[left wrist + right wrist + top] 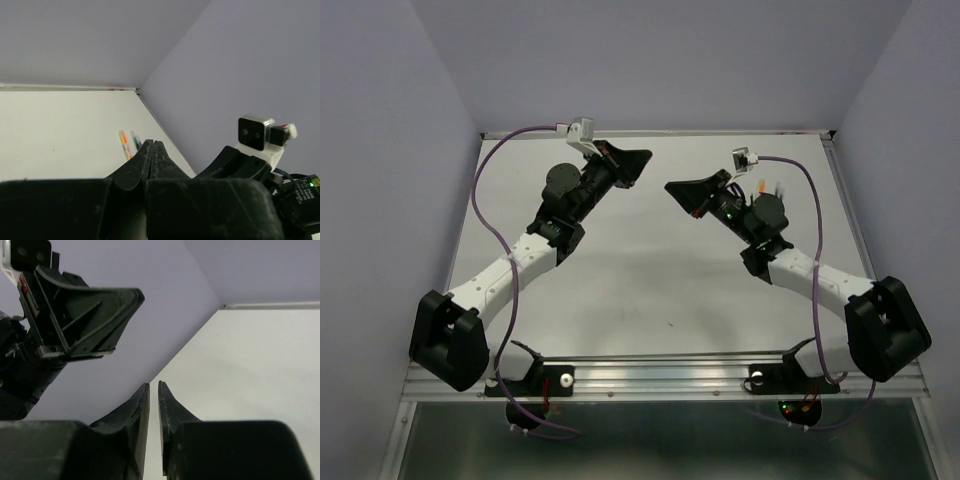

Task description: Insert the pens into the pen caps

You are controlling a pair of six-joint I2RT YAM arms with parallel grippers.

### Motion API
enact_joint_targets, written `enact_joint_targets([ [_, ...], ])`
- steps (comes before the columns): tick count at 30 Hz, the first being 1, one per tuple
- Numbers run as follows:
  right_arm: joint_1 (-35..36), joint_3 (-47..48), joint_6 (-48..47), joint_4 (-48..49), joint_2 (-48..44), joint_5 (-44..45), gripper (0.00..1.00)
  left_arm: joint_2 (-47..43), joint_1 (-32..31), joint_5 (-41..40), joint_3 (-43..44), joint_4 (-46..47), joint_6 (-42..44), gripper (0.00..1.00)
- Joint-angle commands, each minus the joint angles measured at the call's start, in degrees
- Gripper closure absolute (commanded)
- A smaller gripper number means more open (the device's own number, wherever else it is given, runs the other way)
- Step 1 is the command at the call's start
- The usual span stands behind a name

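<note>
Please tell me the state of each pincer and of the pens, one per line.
left pincer: shut, holding nothing.
right pincer: nearly shut, thin gap, holding nothing.
pens: lying flat on the table, not held.

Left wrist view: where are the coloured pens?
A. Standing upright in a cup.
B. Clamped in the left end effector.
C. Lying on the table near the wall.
C: the pens lie flat on the table beside the wall, beyond the left end effector, whose jaws are shut on nothing.
</note>
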Motion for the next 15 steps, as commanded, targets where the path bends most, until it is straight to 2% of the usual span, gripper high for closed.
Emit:
enact_joint_targets([
  [1,-0.20,1.13,-8.87,-7.55,-4.13,10.38,0.78,-1.48,-0.13,1.34,0.38,0.35,1.46,1.00],
  [4,-0.73,2.10,-12.65,-12.56,-5.01,14.09,0.68,-1.56,-0.22,-0.24,1.52,-3.25,2.78,1.00],
  [6,-0.73,2.54,-14.93,-15.37,-5.98,18.57,0.57,-2.17,-0.22,-3.22,1.87,-6.50,3.66,0.82],
  [7,-0.73,3.15,-15.47,-16.96,-6.33,22.50,0.48,-2.61,-0.22,-4.01,1.70,-7.12,4.10,0.51],
  [10,-1.35,4.56,-19.77,-23.37,-7.39,28.48,0.18,-4.11,-0.22,-8.84,2.22,-12.38,5.86,0.01],
  [11,-1.35,5.96,-21.78,-27.13,-7.22,30.26,0.00,-4.72,-0.22,-14.51,3.44,-17.36,5.95,0.01],
  [14,-3.09,7.47,-22.76,-31.64,-6.69,38.78,0.00,-5.17,-0.04,-26.05,6.79,-29.07,5.68,0.01],
  [15,-3.71,8.69,-19.46,-36.44,-5.99,41.84,0.00,-5.08,0.04,-28.87,7.67,-32.23,5.51,0.01],
])
